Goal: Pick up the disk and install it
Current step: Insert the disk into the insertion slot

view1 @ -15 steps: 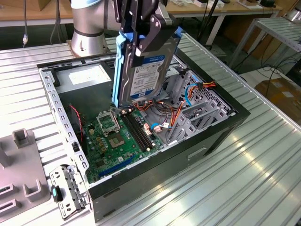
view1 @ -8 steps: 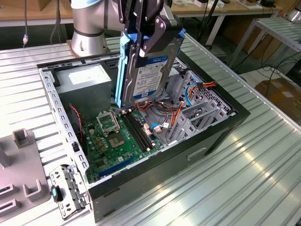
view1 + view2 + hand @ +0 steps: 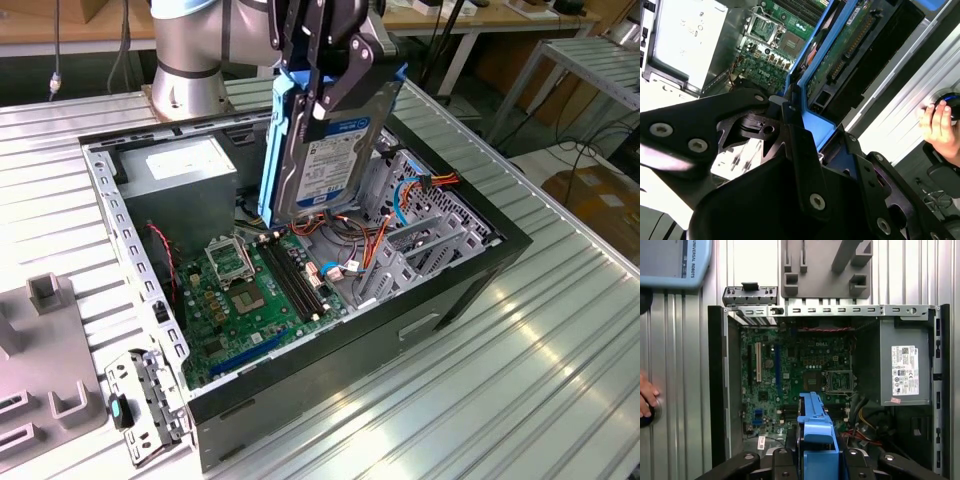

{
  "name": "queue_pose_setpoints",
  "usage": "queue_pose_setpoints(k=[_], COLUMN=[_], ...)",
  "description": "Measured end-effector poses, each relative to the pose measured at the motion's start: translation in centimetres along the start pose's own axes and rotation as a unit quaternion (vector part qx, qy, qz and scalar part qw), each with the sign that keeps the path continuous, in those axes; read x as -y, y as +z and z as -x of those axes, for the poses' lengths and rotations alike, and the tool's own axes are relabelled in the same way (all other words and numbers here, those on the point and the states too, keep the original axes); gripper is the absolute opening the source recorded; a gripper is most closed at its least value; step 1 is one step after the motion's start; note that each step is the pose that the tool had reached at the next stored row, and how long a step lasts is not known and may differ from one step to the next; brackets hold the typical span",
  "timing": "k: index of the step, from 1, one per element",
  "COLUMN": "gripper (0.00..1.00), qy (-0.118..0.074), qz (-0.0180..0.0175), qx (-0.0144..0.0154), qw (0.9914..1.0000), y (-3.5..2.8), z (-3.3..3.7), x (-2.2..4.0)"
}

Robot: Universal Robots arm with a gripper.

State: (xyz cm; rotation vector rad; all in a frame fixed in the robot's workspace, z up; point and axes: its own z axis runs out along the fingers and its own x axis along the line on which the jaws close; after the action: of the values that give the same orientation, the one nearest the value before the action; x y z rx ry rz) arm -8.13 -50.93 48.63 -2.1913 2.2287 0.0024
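The hand (image 3: 318,95) is clamped on the disk (image 3: 335,165) — held upright, slightly tilted, over the open computer case (image 3: 450,290) near the motherboard (image 3: 240,300). The case sits on the ribbed desk (image 3: 500,400) — the disk's blue side rail (image 3: 816,432) shows in the first wrist view.

The arm (image 3: 190,45) stands on a silver-grey base joint at the far side of the exterior view, with its wrist directed downward. Below it the gripper (image 3: 308,92) has its black fingers (image 3: 335,85) clamped on the upper end of the disk (image 3: 325,160), one on each flat face, holding it upright and slightly tilted. In the second wrist view its black linkages (image 3: 700,125) spread out to either side of the disk.
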Motion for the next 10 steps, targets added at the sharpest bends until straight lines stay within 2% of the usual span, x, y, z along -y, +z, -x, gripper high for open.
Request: queue_pose_setpoints(k=[4,7,10], gripper=[0.37,0.37,0.37], qy=[0.000,0.000,0.000], qz=[0.0000,0.0000,0.0000], qx=[-0.0001,-0.0002,-0.0002], qw=[1.00000,1.00000,1.00000], y=[0.06,0.08,0.11], z=[-0.02,-0.12,-0.62], x=[0.62,0.86,1.02])
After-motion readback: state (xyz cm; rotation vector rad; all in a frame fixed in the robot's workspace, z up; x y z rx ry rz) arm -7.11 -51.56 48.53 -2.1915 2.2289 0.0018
